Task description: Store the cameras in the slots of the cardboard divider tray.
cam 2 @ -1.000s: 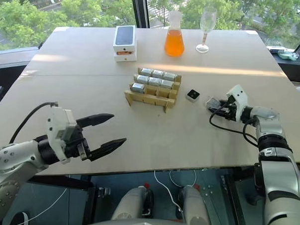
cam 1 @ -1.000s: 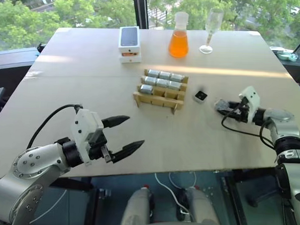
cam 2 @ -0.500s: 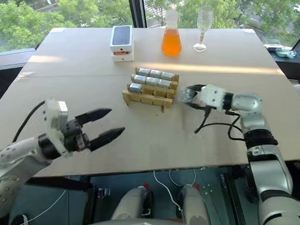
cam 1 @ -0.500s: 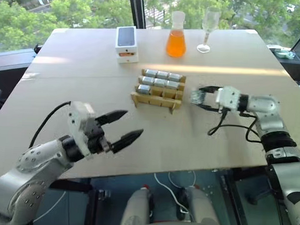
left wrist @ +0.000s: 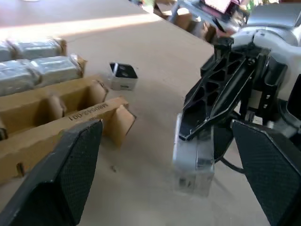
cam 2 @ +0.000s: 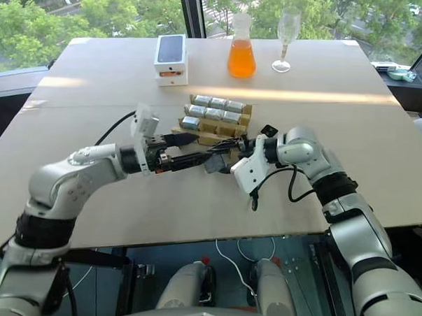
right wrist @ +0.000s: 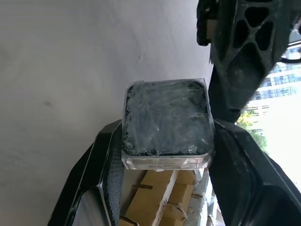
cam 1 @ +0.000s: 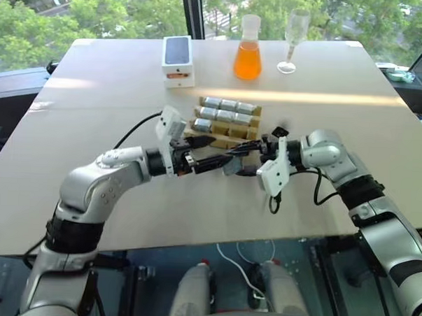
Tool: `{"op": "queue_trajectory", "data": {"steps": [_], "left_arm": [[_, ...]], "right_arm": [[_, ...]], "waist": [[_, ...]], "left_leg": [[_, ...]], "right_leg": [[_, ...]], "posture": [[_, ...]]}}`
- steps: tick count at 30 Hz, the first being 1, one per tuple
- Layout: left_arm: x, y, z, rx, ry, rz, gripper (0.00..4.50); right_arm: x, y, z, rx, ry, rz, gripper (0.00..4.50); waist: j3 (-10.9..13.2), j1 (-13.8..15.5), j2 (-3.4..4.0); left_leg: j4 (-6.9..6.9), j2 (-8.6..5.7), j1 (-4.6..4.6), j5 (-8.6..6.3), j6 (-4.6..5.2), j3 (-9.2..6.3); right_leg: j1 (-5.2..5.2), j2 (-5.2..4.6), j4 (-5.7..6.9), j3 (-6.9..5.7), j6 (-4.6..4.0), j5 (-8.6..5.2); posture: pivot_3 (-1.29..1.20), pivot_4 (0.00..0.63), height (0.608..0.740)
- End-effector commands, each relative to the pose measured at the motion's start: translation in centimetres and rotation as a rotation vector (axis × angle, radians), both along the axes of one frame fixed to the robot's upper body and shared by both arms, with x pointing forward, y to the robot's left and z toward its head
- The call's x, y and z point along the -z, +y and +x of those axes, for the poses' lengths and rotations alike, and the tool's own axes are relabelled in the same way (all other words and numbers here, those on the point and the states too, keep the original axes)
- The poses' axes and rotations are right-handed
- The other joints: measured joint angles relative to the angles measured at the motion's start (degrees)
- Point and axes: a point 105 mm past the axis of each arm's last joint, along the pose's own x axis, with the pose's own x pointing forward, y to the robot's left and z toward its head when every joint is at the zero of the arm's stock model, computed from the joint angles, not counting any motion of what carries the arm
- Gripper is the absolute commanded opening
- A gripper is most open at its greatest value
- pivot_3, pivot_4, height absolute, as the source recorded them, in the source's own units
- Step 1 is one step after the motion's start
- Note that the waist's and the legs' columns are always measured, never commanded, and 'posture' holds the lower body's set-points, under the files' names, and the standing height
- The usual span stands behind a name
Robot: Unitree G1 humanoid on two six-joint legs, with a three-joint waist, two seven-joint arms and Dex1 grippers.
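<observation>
1. My right gripper (right wrist: pixel 164 141) is clenched on one camera (right wrist: pixel 165 123), a small cube wrapped in clear film, pinched between my two black fingers (right wrist: pixel 101 165), just in front of the cardboard divider tray (cam 1: pixel 222 139) on its near side.
2. My left gripper (cam 1: pixel 218 153) is spread wide and grasps nothing; its fingers (left wrist: pixel 51 174) stand on either side of the held camera without touching it, also at the tray's near edge.
3. The tray lies flat on the pale wooden table (cam 1: pixel 125 196). Its two far rows hold silver-grey cameras (cam 1: pixel 229 117) side by side, and one more sits at the left end of the next row; the nearest slots are hard to make out behind my arms.
4. Another camera (left wrist: pixel 123 76), black face up, lies loose on the table just right of the tray, apart from it.
5. Beyond the tray stand a white phone box with a black top (cam 1: pixel 179 58), a flask of orange liquid (cam 1: pixel 248 51) and a stemmed glass (cam 1: pixel 293 39), all well apart from it.
6. Past the table's far edge, windows show green trees (cam 1: pixel 35 24).
</observation>
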Motion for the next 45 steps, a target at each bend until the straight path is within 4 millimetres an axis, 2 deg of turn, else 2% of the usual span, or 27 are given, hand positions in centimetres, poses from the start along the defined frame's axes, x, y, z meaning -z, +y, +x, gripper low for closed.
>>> {"op": "queue_trajectory", "data": {"steps": [1, 10, 13, 14, 15, 19, 20, 22, 24, 27, 28, 30, 34, 38, 41, 45], "left_arm": [[0.2, -0.6, 0.1, 0.087, 0.021, 0.103, 4.50], [-0.4, -0.8, 1.5, 0.141, 0.012, 0.200, 4.50], [-0.6, -0.7, 1.7, 0.158, 0.017, 0.218, 3.72], [-0.6, -0.6, 1.8, 0.161, 0.020, 0.219, 3.21], [-0.6, -0.7, 1.8, 0.167, 0.021, 0.222, 2.93], [-0.4, -0.9, 1.6, 0.203, 0.032, 0.236, 1.02], [-0.4, -0.9, 1.6, 0.205, 0.034, 0.236, 0.78], [-0.3, -0.9, 1.6, 0.212, 0.038, 0.245, 0.81], [-0.2, -0.9, 1.5, 0.226, 0.048, 0.251, 0.81], [0.0, -0.6, 1.5, 0.251, 0.048, 0.285, 0.81], [-0.1, -0.4, 1.6, 0.256, 0.041, 0.291, 0.81], [-0.7, -0.1, 2.0, 0.275, 0.014, 0.292, 0.81], [-2.7, 1.0, 3.5, 0.333, -0.129, 0.315, 0.81], [-6.7, 1.9, 5.7, 0.365, -0.292, 0.259, 0.81], [-7.1, 2.8, 7.3, 0.397, -0.460, 0.427, 0.81], [-7.2, 2.4, 8.5, 0.380, -0.516, 0.436, 0.81]], "right_arm": [[-1.7, 0.7, 0.2, -0.014, -0.105, 0.031, 1.99], [-1.0, 1.8, -0.2, -0.023, -0.121, 0.041, 1.99], [-0.8, 1.9, -0.4, -0.029, -0.119, 0.037, 1.99], [-0.7, 2.0, -0.5, -0.031, -0.120, 0.035, 1.99], [-0.6, 2.0, -0.5, -0.032, -0.120, 0.034, 1.99], [-0.4, 2.0, -0.6, -0.035, -0.119, 0.027, 1.99], [-0.4, 2.1, -0.7, -0.036, -0.118, 0.026, 1.99], [-0.3, 2.0, -0.5, -0.018, -0.107, 0.022, 1.99], [-0.4, 1.9, -0.3, 0.002, -0.099, 0.032, 3.02], [-1.1, 1.7, 0.0, 0.044, -0.068, 0.110, 4.32], [-1.1, 1.5, 0.2, 0.068, -0.042, 0.128, 4.50], [-1.0, 0.9, 0.5, 0.121, 0.037, 0.170, 4.50], [-0.4, -2.0, 0.2, 0.234, 0.271, 0.303, 4.50], [0.1, -4.5, -1.8, 0.320, 0.682, 0.514, 4.50], [0.9, -6.3, -3.8, 0.379, 0.951, 0.671, 4.50], [0.9, -6.9, -5.9, 0.397, 1.106, 0.804, 4.50]], "waist": [[0.00, -0.05, 0.00], [0.02, -0.11, -0.03], [0.02, -0.10, -0.03], [0.02, -0.12, -0.03], [0.02, -0.13, -0.03], [0.02, -0.11, -0.03], [0.02, -0.12, -0.03], [0.02, -0.11, -0.03], [0.02, -0.10, -0.03], [0.02, -0.10, -0.03], [0.02, -0.10, -0.03], [0.02, -0.06, -0.03], [0.02, 0.55, -0.03], [0.04, 1.29, -0.07], [0.03, 1.40, -0.08], [0.02, 1.30, -0.09]], "left_leg": [[0.00, 0.00, -0.05, 0.00, 0.00, 0.04], [0.01, 0.00, -0.17, 0.01, -0.01, 0.15], [0.01, 0.00, -0.19, 0.01, 0.00, 0.18], [0.01, 0.00, -0.19, 0.01, 0.00, 0.19], [0.01, 0.00, -0.21, 0.01, 0.00, 0.21], [0.06, 0.00, -0.41, 0.01, 0.00, 0.22], [0.07, 0.00, -0.45, 0.01, 0.00, 0.22], [0.08, 0.00, -0.47, 0.01, 0.00, 0.21], [0.08, 0.00, -0.47, 0.01, 0.00, 0.21], [0.09, 0.00, -0.48, 0.01, 0.00, 0.21], [0.09, 0.00, -0.49, 0.01, 0.00, 0.21], [0.10, 0.00, -0.50, 0.01, 0.00, 0.20], [0.17, -0.01, -0.61, 0.01, 0.00, 0.11], [0.22, -0.05, -0.72, 0.01, 0.01, 0.10], [0.27, -0.06, -0.78, 0.00, 0.02, 0.09], [0.25, -0.16, -0.74, -0.01, 0.04, 0.06]], "right_leg": [[-0.07, 0.00, 0.02, 0.04, 0.00, 0.00], [-0.27, 0.05, 0.08, 0.16, 0.01, 0.00], [-0.29, 0.05, 0.08, 0.19, 0.01, 0.00], [-0.29, 0.05, 0.08, 0.20, 0.01, 0.00], [-0.32, 0.05, 0.08, 0.21, 0.01, 0.00], [-0.54, 0.06, 0.14, 0.24, 0.01, 0.00], [-0.59, 0.06, 0.14, 0.24, 0.01, 0.00], [-0.59, 0.07, 0.13, 0.23, 0.01, 0.00], [-0.59, 0.07, 0.13, 0.23, 0.01, 0.00], [-0.59, 0.07, 0.13, 0.23, 0.01, 0.00], [-0.59, 0.07, 0.13, 0.22, 0.01, 0.00], [-0.59, 0.10, 0.13, 0.20, 0.01, 0.00], [-0.59, 0.30, 0.09, 0.08, 0.00, 0.01], [-0.60, 0.29, 0.06, 0.00, 0.00, 0.01], [-0.60, 0.37, 0.02, -0.07, 0.01, 0.01], [-0.59, 0.38, -0.01, -0.03, 0.03, 0.00]], "posture": [[0.00, 0.150, 0.740], [0.00, 0.150, 0.740], [0.00, 0.150, 0.740], [0.00, 0.150, 0.740], [0.00, 0.150, 0.740], [0.00, 0.150, 0.740], [0.00, 0.150, 0.740], [0.00, 0.150, 0.740], [0.00, 0.150, 0.740], [0.00, 0.150, 0.740], [0.00, 0.150, 0.740], [0.00, 0.150, 0.740], [0.00, 0.150, 0.740], [0.00, 0.150, 0.740], [0.00, 0.150, 0.740], [0.00, 0.150, 0.740]]}}
